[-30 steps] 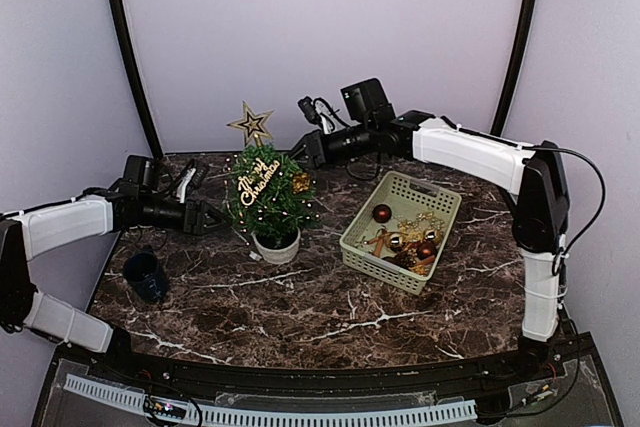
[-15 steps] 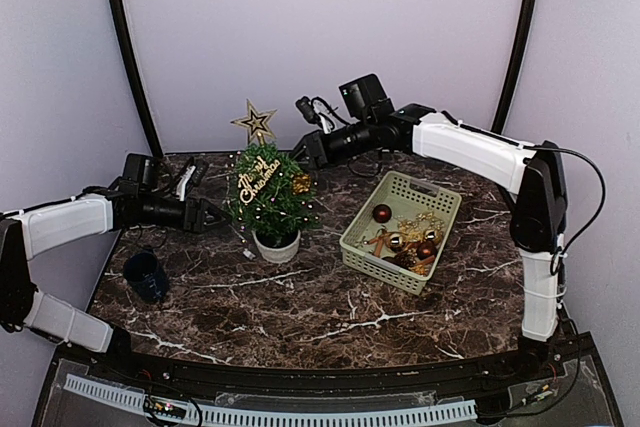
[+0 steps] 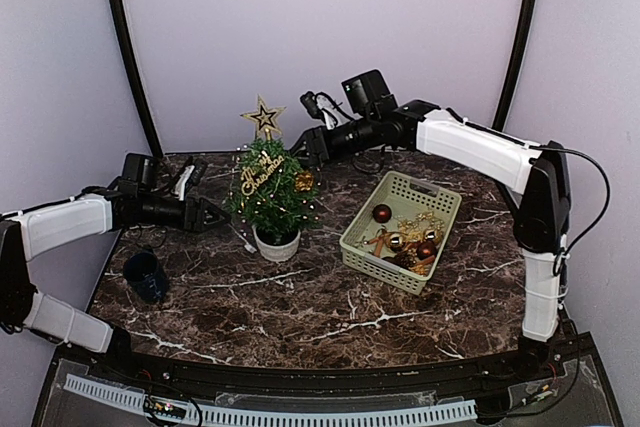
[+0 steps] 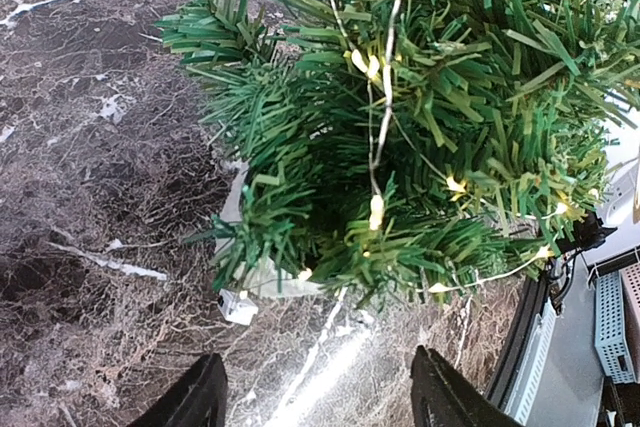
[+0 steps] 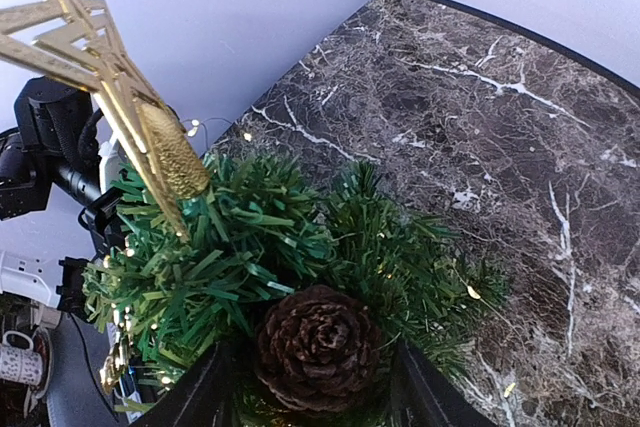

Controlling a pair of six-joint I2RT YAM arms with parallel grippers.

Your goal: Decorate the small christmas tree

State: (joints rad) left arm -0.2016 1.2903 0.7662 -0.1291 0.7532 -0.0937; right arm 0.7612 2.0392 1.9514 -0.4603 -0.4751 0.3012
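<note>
The left gripper (image 3: 207, 215) lies low over the table (image 3: 300, 297), its 2 fingers (image 4: 200, 402) spread apart and holding nothing, just left of the tree (image 3: 270, 195). The right gripper (image 3: 300, 152) reaches in from behind, near the tree's top. A pine cone (image 5: 318, 347) sits between its fingers (image 5: 205, 392), but I cannot tell whether they pinch it. The tree stands upright in a white pot (image 3: 277, 245) on the far left-centre of the table. It carries lit string lights (image 4: 375, 212) and a gold star (image 3: 264, 117) on top. A basket (image 3: 368, 262) of ornaments lies well right of it, and a dark cup (image 3: 146, 275) lies to its near left.
</note>
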